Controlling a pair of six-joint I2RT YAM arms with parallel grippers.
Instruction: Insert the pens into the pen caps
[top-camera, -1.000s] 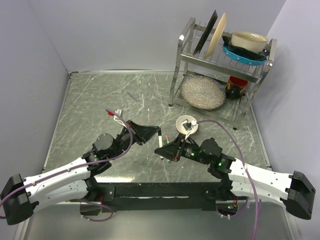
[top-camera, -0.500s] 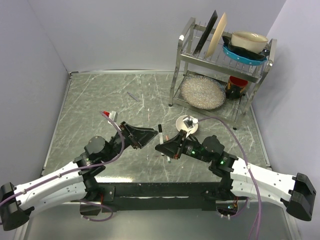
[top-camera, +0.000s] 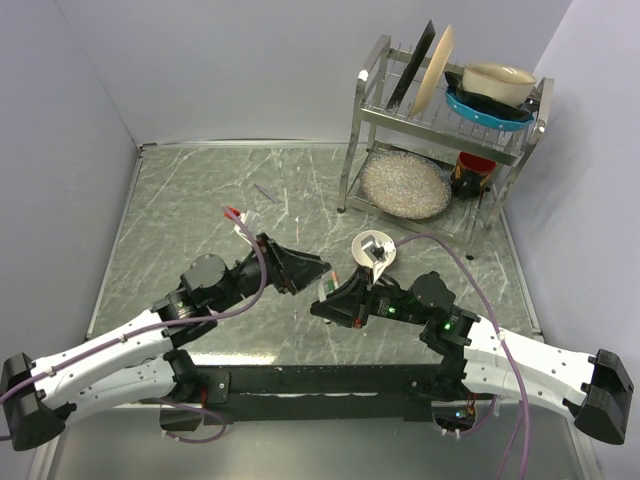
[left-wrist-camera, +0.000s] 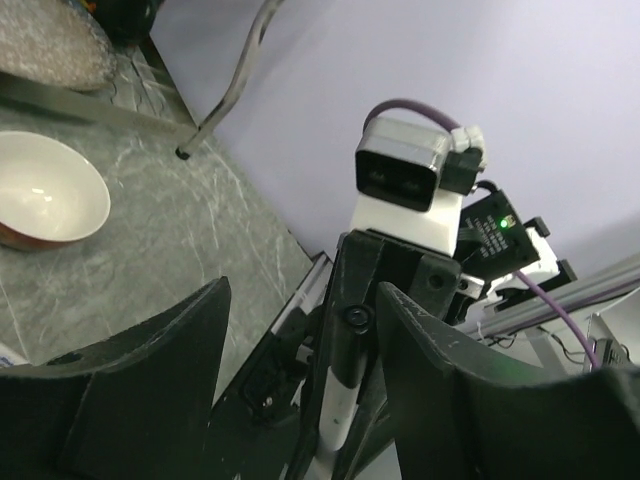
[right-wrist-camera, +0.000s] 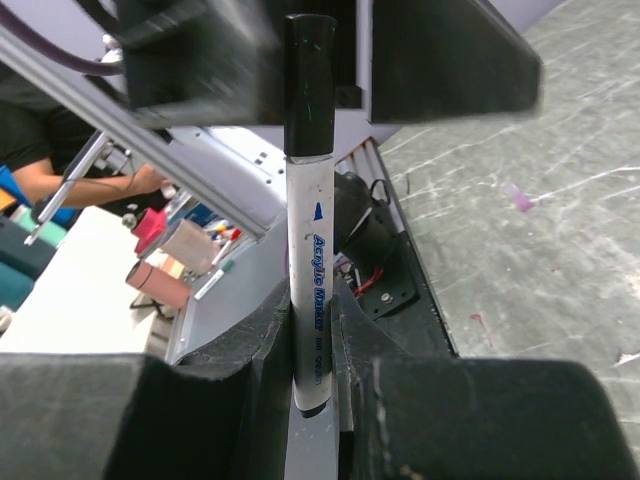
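**A:** The right gripper is closed tight on the white barrel of a pen. It grips the barrel low down, so most of the pen sticks straight out past the fingertips.

**B:** Is there a cap on it?

**A:** Yes, a black cap sits on the pen's far end. The left gripper is spread wide and holds nothing. Its fingers stand one on each side of the capped end, and the left wrist view shows a clear gap only on the left side.

**B:** Where is this, taking the small bowl as the marker?

**A:** From above, the pen and both grippers meet just beside the bowl, on its near-left side towards the arm bases. They are off the table. The bowl stands on the table and is empty.

**B:** Are there other pens or caps?

**A:** A thin purplish pen lies flat on the table, well apart from the bowl on its far-left side. A tiny pinkish cap lies on the table in the right wrist view. The bowl is not in that picture, so I can't place the cap against it.

**B:** What's behind the bowl?

**A:** A dish rack stands near it on the far-right side, loaded with plates and bowls.
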